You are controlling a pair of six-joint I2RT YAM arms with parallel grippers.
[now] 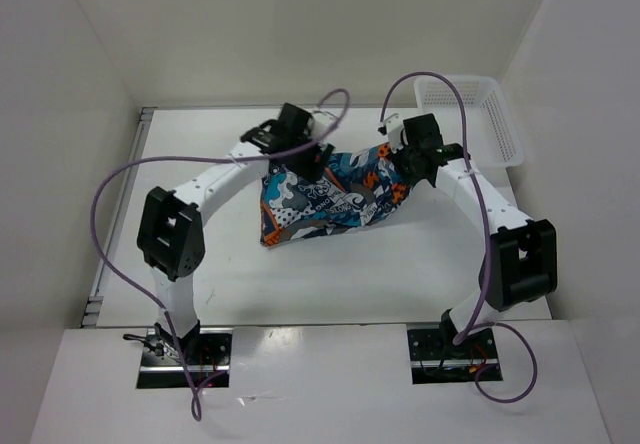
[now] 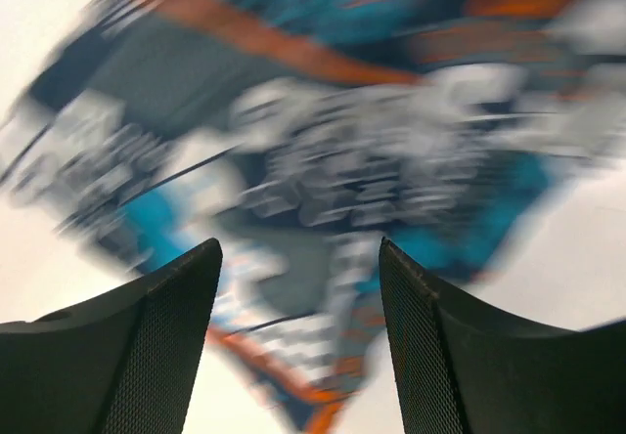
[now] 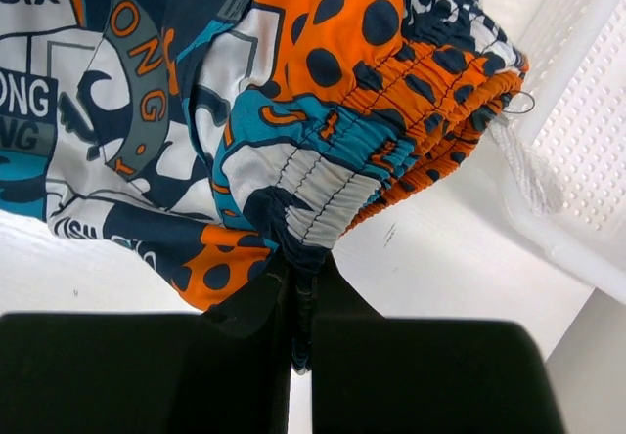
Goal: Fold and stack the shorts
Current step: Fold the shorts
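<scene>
- While its two black fingers press together, the right gripper [image 3: 303,302] pinches a fold of the shorts [image 3: 196,111] at the gathered elastic waistband [image 3: 391,151], the cloth squeezed into the thin seam between the pads.
- From that pinch the waistband fans upward in the right wrist view, showing orange with dark dots, teal and white panels, and lettering in the print.
- Just beside the held edge, on the right of that view, stands the white mesh basket [image 3: 577,131]. Its near wall lies close to the waistband, though I cannot tell whether the two touch.
- The left gripper [image 2: 298,258] stands spread, its dark textured fingers [image 2: 166,346] well apart with nothing between them. The printed cloth fills the left wrist view beyond them, heavily blurred.
- Seen from above, the shorts lie in a bunched, roughly triangular heap in the middle of the white table [image 1: 400,264]. The left wrist is at the heap's upper left corner and the right wrist at its upper right corner.
- The basket sits at the far right corner of the table.
- The left arm [image 1: 172,229] and the right arm [image 1: 520,259] arch inward from their bases at the near edge, with purple cables [image 1: 97,219] looping over them.
</scene>
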